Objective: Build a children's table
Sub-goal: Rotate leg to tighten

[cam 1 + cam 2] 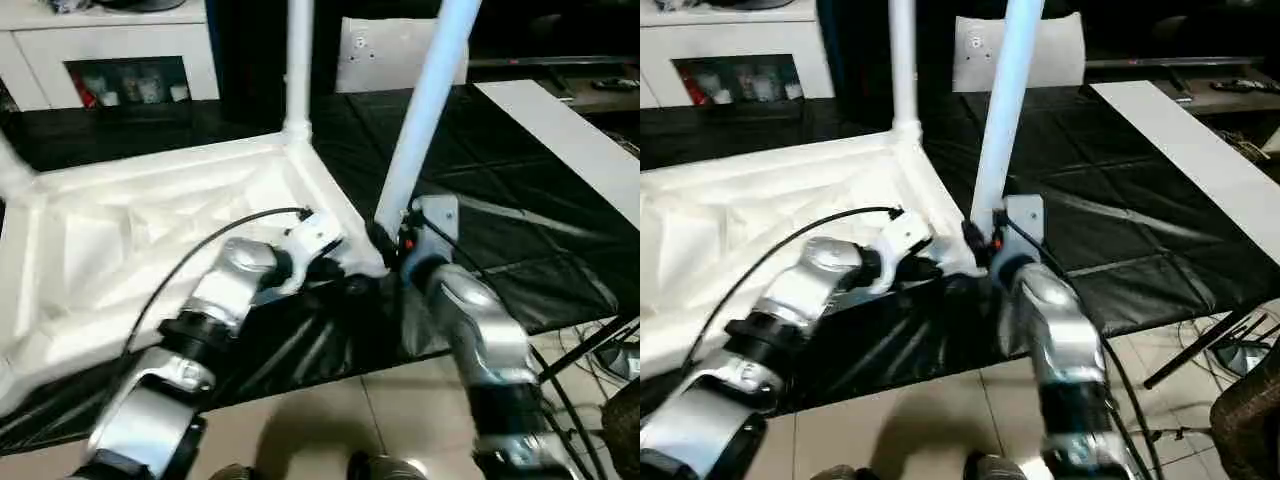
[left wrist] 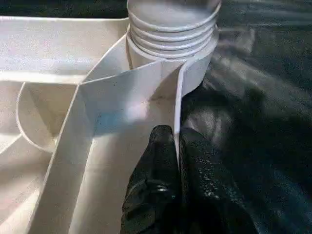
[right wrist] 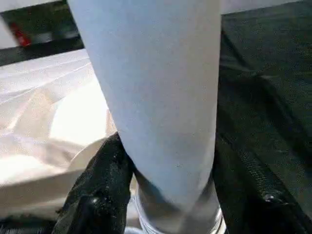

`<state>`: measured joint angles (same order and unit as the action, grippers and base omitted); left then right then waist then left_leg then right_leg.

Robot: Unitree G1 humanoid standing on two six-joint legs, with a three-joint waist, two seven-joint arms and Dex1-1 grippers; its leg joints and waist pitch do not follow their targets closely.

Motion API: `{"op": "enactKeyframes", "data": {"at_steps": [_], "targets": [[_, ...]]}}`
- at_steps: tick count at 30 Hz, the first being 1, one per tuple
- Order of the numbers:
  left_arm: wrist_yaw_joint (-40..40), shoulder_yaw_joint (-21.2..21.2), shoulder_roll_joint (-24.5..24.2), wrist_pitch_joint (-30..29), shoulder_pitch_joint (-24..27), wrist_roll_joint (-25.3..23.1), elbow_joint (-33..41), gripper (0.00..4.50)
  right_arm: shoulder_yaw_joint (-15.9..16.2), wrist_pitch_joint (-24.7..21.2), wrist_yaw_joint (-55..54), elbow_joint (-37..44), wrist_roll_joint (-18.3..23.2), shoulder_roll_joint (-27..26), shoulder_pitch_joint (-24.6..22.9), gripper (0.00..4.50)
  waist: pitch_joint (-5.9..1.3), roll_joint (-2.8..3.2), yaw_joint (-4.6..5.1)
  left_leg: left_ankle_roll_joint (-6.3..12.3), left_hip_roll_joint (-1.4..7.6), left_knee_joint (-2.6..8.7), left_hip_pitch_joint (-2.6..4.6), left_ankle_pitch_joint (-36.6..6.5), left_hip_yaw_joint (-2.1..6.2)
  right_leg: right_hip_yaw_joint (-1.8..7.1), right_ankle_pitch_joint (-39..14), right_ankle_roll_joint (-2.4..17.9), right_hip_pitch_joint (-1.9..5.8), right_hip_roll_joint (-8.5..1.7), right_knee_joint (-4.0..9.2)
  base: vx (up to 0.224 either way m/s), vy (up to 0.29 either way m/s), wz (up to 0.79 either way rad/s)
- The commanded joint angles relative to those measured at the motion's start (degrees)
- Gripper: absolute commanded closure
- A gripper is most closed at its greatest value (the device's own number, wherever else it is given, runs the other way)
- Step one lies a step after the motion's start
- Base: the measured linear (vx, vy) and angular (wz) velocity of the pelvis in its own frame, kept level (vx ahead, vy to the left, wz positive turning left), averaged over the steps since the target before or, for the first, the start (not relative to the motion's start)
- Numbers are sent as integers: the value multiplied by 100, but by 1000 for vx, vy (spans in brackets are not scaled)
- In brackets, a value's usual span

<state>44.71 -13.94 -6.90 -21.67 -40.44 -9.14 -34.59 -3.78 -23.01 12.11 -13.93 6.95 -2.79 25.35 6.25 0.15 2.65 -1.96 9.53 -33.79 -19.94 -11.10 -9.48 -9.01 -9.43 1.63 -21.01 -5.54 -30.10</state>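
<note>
The white table top point(image 1: 150, 240) lies upside down on a black cloth, its X-ribbed underside up. One leg point(image 1: 298, 60) stands upright in the far corner socket, and another leg's base point(image 1: 12, 172) shows at the left corner. A third leg point(image 1: 425, 110) leans over the near right corner, its threaded end point(image 2: 171, 24) at the socket. My right gripper point(image 1: 392, 240) is shut on this leg's base, one finger point(image 3: 105, 180) on each side. My left gripper point(image 2: 175, 156) is shut on the top's thin rim wall point(image 2: 178, 102) just beside that socket.
A white cabinet with glass doors point(image 1: 120, 60) stands at the back left. A flat white panel point(image 1: 390, 55) leans at the back, and a long white board point(image 1: 560, 130) lies at the right. Black stand legs point(image 1: 590, 350) and cables are on the tiled floor at lower right.
</note>
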Motion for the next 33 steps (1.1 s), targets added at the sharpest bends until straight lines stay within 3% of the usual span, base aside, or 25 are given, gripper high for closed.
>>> {"op": "enactKeyframes", "data": {"at_steps": [1, 2, 3, 4, 5, 6, 8, 10, 11, 12, 13, 14, 15, 16, 17, 18, 20, 23, 24, 25, 28, 33], "targets": [[-634, -15, 457, 153, -338, 14, 157, 450, 728, -147, 426, -257, 403, -640, 15, 180, -269, -16, 42, -159, 247, 305, 209, -2947, 265, 128, -4472, -12, 54, -636, 758, 0, 0, 0], [-609, -38, 421, 169, -329, -12, 175, 450, 652, -132, 431, -238, 423, -636, 21, 171, -269, -29, 71, -110, 300, 366, 106, -2864, 296, 76, -4338, -129, 129, -578, 735, 0, 0, 0], [-517, -68, 351, 222, -300, -24, 197, 450, 642, -124, 545, -171, 429, -559, -14, 171, -272, 45, 82, -147, 399, 455, 102, -3149, 356, 67, -3907, -97, 157, -536, 639, 0, 0, 0], [-438, -78, 283, 224, -253, -42, 254, 450, 631, -110, 635, -69, 402, -473, -73, 151, -276, 65, 99, -187, 446, 512, 77, -3326, 389, 90, -3655, -44, 183, -519, 565, 0, 0, 0], [-367, -85, 226, 250, -211, -51, 304, 450, 632, -101, 714, 19, 381, -397, -130, 131, -292, 60, 81, -264, 483, 590, 85, -3558, 398, 185, -3208, 105, 158, -493, 469, 0, 0, 0], [-310, -91, 180, 282, -179, -52, 342, 450, 634, -86, 777, 82, 372, -330, -175, 131, -301, 29, 68, -283, 428, 561, 105, -3479, 367, 245, -3118, 264, 99, -539, 476, 0, 0, 0], [-95, -127, 26, 447, -92, 5, 408, 450, 635, 52, 1033, 194, 374, -61, -298, 118, -301, 9, 46, -181, 383, 511, 52, -3094, 344, 279, -3296, 324, 118, -609, 510, 0, 0, 0], [184, -138, -173, 565, 6, 87, 441, 450, 581, 200, 1405, 343, 405, 314, -462, 83, -337, 15, 1, -64, 403, 500, 0, -2681, 326, 327, -3082, 360, 151, -625, 487, 0, 0, 0], [264, -129, -231, 572, 36, 104, 449, 450, 549, 256, 1531, 382, 416, 433, -511, 79, -380, 12, -27, -2, 437, 511, -30, -2350, 305, 381, -2548, 522, 151, -600, 408, 0, 0, 0], [416, -132, -327, 652, 75, 122, 445, 450, 473, 308, 1723, 441, 461, 620, -574, 79, -403, -39, -38, 118, 430, 503, -133, -1859, 275, 434, -1915, 738, 181, -581, 298, 0, 0, 0], [540, -135, -416, 712, 102, 131, 427, 450, 399, 336, 1896, 490, 510, 791, -624, 71, -423, -48, -62, 202, 421, 493, -158, -1650, 258, 461, -1694, 827, 187, -573, 253, 65, -21, 2], [849, -183, -589, 942, 151, 174, 408, 450, 310, 381, 2263, 583, 592, 1098, -705, 46, -422, -76, -86, 413, 387, 447, -102, -1474, 180, 509, -1715, 1018, 121, -542, 246, 0, 0, 0], [849, -183, -589, 942, 151, 174, 408, 450, 310, 381, 2263, 583, 592, 1098, -705, 39, -422, -76, -86, 413, 387, 447, -102, -1474, 180, 509, -1715, 1018, 121, -542, 246, 0, 0, 0], [996, -213, -661, 1064, 172, 202, 407, 450, 290, 403, 2429, 620, 620, 1218, -734, 34, -442, -118, -124, 523, 346, 404, -139, -1353, 142, 542, -1902, 1015, 143, -544, 237, 0, 0, 0], [1169, -236, -765, 1154, 197, 233, 405, 450, 285, 432, 2719, 680, 658, 1432, -778, 26, -460, -110, -164, 621, 331, 382, -183, -1107, 130, 552, -1895, 1010, 162, -546, 207, 27, -55, -3], [1447, -277, -883, 1322, 224, 299, 403, 450, 275, 444, 3039, 738, 720, 1674, -810, 14, -464, -110, -216, 693, 341, 367, -185, -945, 116, 552, -1892, 996, 135, -531, 206, 19, -67, -4], [1856, -400, -1093, 1510, 246, 373, 386, 450, 313, 446, 3554, 787, 853, 2071, -836, 5, -488, -70, -299, 788, 382, 347, -173, -550, 93, 556, -1421, 1093, 122, -477, 119, 22, -65, -4], [2195, -503, -1251, 1814, 248, 378, 309, 450, 379, 527, 3947, 779, 882, 2348, -823, 5, -504, -86, -355, 851, 378, 321, -165, -411, 71, 554, -1097, 1179, 124, -452, 71, 0, 0, 0], [2530, -554, -1356, 2028, 239, 435, 240, 450, 439, 519, 4296, 786, 951, 2567, -788, 5, -507, -120, -371, 916, 372, 309, -155, -328, 55, 554, -987, 1224, 111, -439, 54, 0, 0, 0], [2645, -567, -1388, 2088, 234, 462, 219, 450, 466, 506, 4447, 785, 981, 2651, -768, 5, -497, -102, -399, 956, 384, 311, -149, -306, 55, 552, -966, 1257, 104, -435, 46, 0, 0, 0], [3141, -641, -1492, 2222, 189, 586, 173, 450, 628, 557, 4999, 713, 1032, 2888, -673, 5, -468, -108, -465, 857, 425, 334, -86, -533, 47, 550, -1289, 1253, 62, -431, 72, 0, 0, 0], [3678, -804, -1592, 2526, 102, 637, 59, 450, 927, 693, 5633, 532, 1018, 3121, -509, 5, -454, -112, -528, 616, 450, 356, -73, -800, 40, 563, -1642, 1147, 52, -444, 91, 0, 0, 0]]}}
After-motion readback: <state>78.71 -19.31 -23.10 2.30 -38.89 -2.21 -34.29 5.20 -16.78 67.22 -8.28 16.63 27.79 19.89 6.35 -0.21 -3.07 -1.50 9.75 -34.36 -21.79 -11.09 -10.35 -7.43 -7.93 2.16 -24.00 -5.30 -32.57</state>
